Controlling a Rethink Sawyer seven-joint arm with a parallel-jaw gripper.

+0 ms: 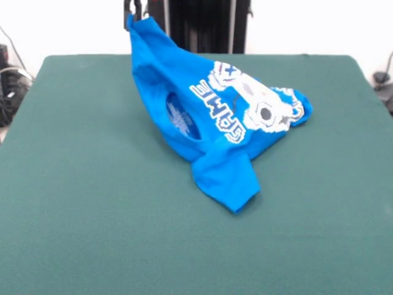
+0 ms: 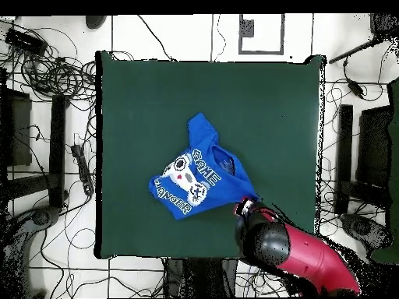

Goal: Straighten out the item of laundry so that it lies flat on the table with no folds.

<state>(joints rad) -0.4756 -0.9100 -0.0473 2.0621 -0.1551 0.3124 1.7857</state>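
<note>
The item of laundry [image 1: 209, 117] is a bright blue T-shirt with a white game-controller print and block letters. It is crumpled on the dark green table [image 1: 73, 196]. One corner is pulled up into a peak at the far side. My gripper [image 1: 134, 13] is shut on that raised corner at the top edge of the front view. A sleeve trails toward the near side and lies on the cloth. From overhead, the item of laundry [image 2: 199, 175] sits near the table's [image 2: 140, 101] centre. The gripper [image 2: 245, 207] is at its lower right corner, under the red arm [image 2: 296, 253].
Cables and black equipment [image 2: 47, 70] lie on the floor around the table in the overhead view. Green cloth stretches wide to the left of the shirt and toward the near edge in the front view.
</note>
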